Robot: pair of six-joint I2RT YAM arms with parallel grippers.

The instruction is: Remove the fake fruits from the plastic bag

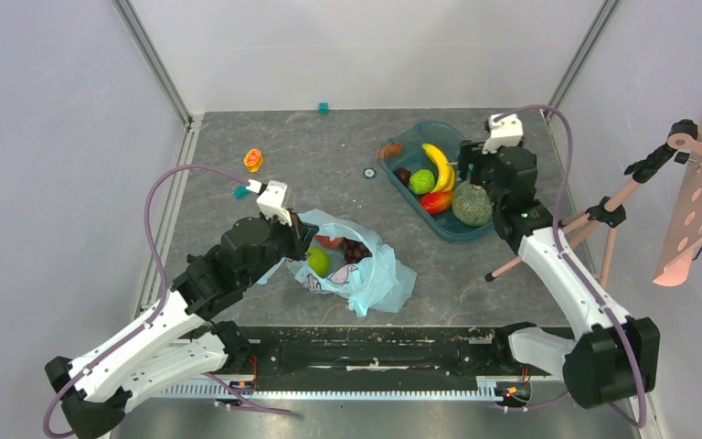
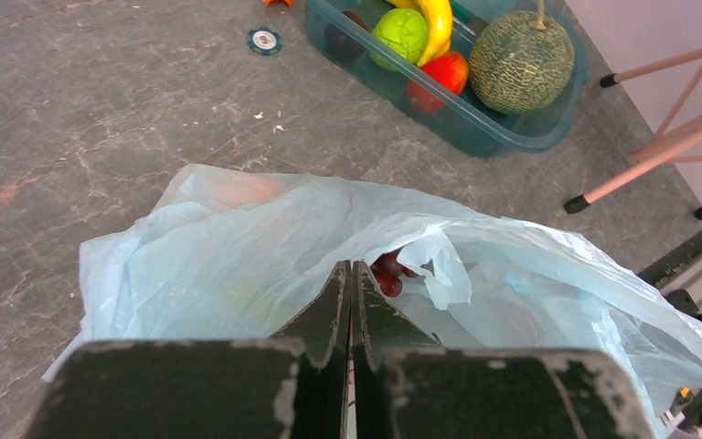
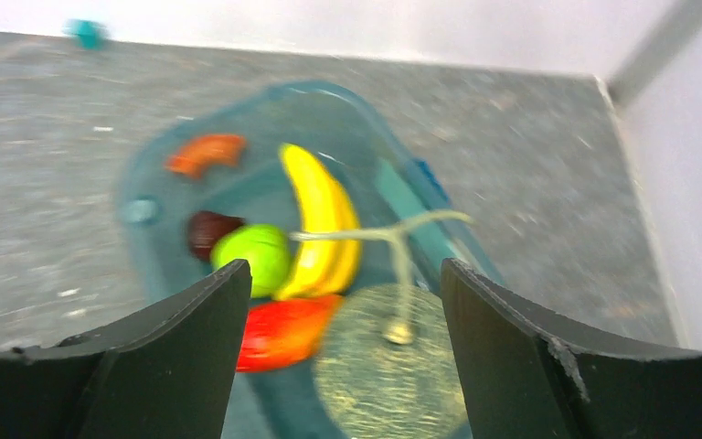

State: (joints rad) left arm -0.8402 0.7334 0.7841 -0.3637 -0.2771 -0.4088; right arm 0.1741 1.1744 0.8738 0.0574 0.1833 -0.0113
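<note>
Right gripper (image 3: 345, 274) hangs wide open over the melon (image 1: 472, 205): one fruit out, three left by my count
Melon lies in the teal tray (image 2: 503, 137) toward the far right corner of the table (image 1: 329, 165), so that one looks done; the green apple (image 1: 317, 262), grape bunch (image 1: 356, 250) and what I take for the peach (image 1: 329, 241) sit inside the plastic bag (image 1: 375, 279) near the middle of the near edge, where the left gripper (image 2: 351, 270) is pinched shut, apparently on the bag's rim

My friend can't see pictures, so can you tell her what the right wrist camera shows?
The right gripper stands wide open, holding nothing, above a teal tray. In the tray lie a netted melon with a long stem, a yellow banana, a red-orange mango and a green fruit. The picture is blurry.
</note>
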